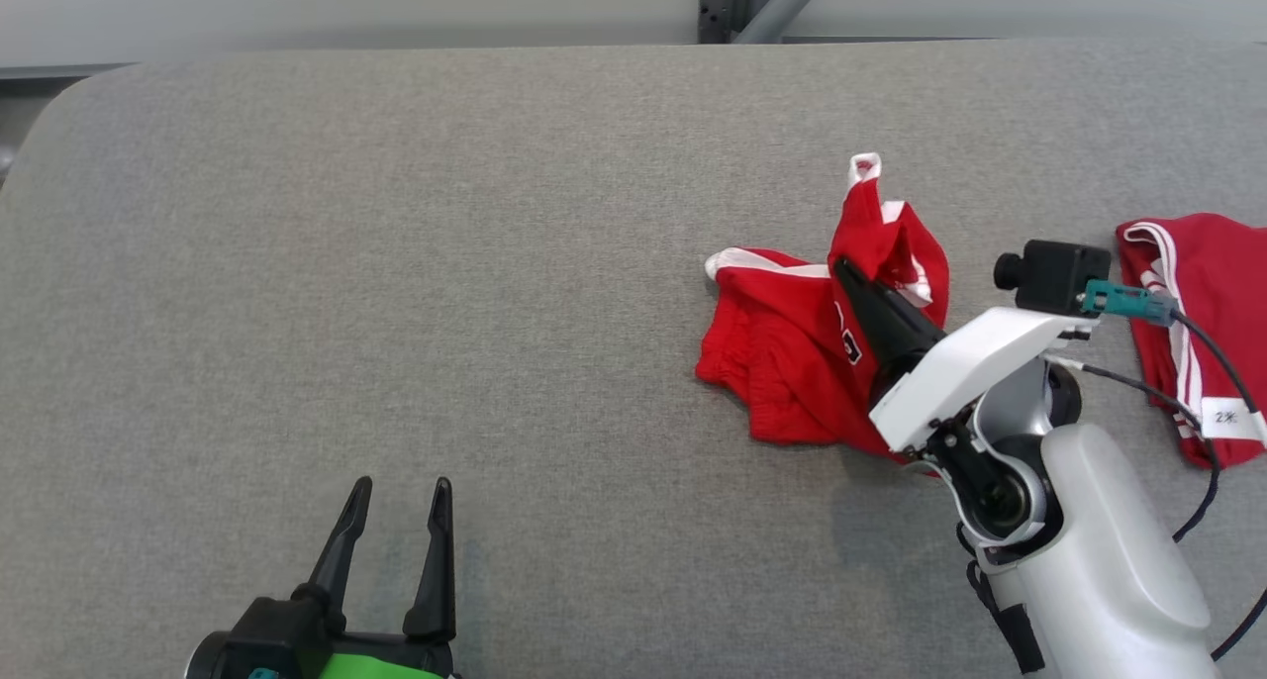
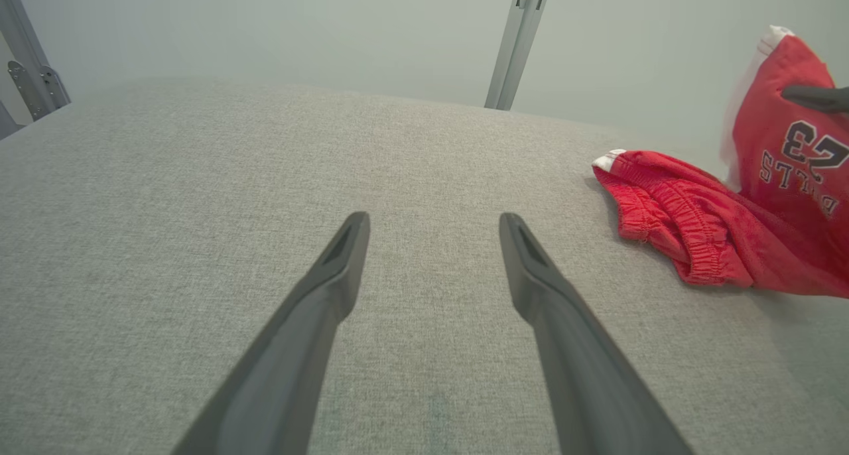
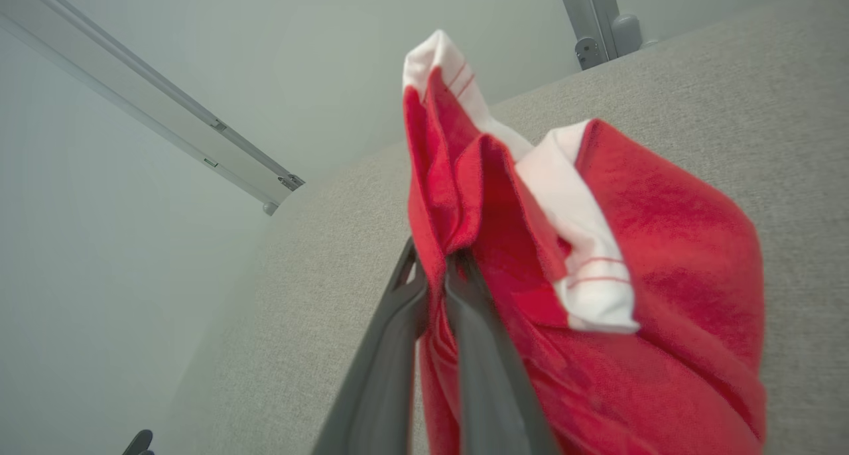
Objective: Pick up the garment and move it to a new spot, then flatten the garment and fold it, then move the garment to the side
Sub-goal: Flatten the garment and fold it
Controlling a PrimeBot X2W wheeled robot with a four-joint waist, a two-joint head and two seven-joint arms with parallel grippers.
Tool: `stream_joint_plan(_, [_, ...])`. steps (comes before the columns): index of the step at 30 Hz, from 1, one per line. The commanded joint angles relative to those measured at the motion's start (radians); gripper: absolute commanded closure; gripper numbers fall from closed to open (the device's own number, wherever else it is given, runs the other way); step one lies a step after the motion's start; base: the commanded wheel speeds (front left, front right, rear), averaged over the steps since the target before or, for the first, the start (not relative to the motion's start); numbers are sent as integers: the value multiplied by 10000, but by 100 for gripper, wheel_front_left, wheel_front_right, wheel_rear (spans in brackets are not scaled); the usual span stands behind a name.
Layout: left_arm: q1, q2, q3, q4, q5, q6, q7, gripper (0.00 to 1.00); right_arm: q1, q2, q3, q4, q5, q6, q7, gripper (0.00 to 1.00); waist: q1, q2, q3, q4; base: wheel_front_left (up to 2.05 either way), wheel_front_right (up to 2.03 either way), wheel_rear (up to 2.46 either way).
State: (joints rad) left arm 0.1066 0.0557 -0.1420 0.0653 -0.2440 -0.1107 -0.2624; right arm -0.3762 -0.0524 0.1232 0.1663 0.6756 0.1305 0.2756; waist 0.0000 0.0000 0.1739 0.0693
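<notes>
My right gripper (image 1: 841, 265) has its two dark fingers pressed together on a fold of the red garment (image 1: 782, 362), a pair of red shorts with white trim. In the right wrist view the fingers (image 3: 398, 322) close on the cloth (image 3: 663, 256) near a white-banded edge, and a peak of fabric stands above the fingertips. Part of the garment is held up off the desk (image 1: 396, 214), while the rest, including the gathered waistband, lies crumpled on the grey cloth surface just left of the right wrist. It sits right of centre on the desk, roughly halfway between the near and far edges.

From the left wrist view I can read dark lettering and a "23" (image 2: 806, 143) on the held-up panel, upside down from that angle, with the waistband (image 2: 663, 203) resting on the desk (image 2: 199, 176) below it.

My left gripper (image 1: 401, 483) sits at the lower left of the head view, fingers spread and holding nothing, well apart from the garment. Its fingers (image 2: 331, 276) hover low over bare grey cloth.

A second red garment (image 1: 1198, 273) with white stripes lies flat at the desk's right edge, near my right wrist but apart from the shorts. A black cable (image 1: 1213, 362) from the wrist crosses over it.
</notes>
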Motion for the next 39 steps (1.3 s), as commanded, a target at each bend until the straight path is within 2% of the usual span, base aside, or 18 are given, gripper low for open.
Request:
stream_joint_plan(1, [-213,-19,-31,26,-12,-30,-25,0,171,-18,108,137,-29,1,-110,100,0,0,258,471,0,0,0])
stream_joint_plan(7, [-380,-44,-175,220,-161,-33,-27,0,-234,-2,1078,1560,515,1,-1010,100,0,0,434,917,0,0,0])
stream_joint_plan(15, [-447,-48,-383,478,-334,38,-27,0,-1092,10,1863,3438,413,1,-2111,100,0,0,312,1093,0,0,0])
stream_joint_plan(16, [-429,-48,-407,501,-351,45,-26,0,-1211,8,2001,3598,238,1,-2223,61,0,0,288,1093,0,0,0])
stream_joint_plan(17, [-416,-47,-424,524,-362,54,-27,0,-1290,12,2153,3732,140,1,-2338,0,0,0,259,1091,0,0,0])
stream_joint_plan(20, [-302,-48,-426,568,-390,101,-27,0,-1371,6,2576,3906,-33,1,-2578,0,0,0,121,1038,0,0,0])
stream_joint_plan(25, [-34,-45,-297,577,-402,163,-27,0,-845,2,2714,3264,-117,1,-2895,0,0,0,-184,875,0,0,0])
stream_joint_plan(29, [220,-46,-160,452,-414,286,-27,0,-91,-65,2139,2256,-951,1,-3098,0,0,0,-400,612,0,0,0])
stream_joint_plan(35, [470,-43,-112,253,-428,378,-27,0,1497,-278,749,382,-2433,1,-3262,0,0,0,-566,224,0,0,0])
stream_joint_plan(39, [521,-45,-139,229,-385,367,-27,0,2393,-418,-102,-341,-3645,1,-3734,0,0,0,-681,49,0,0,0])
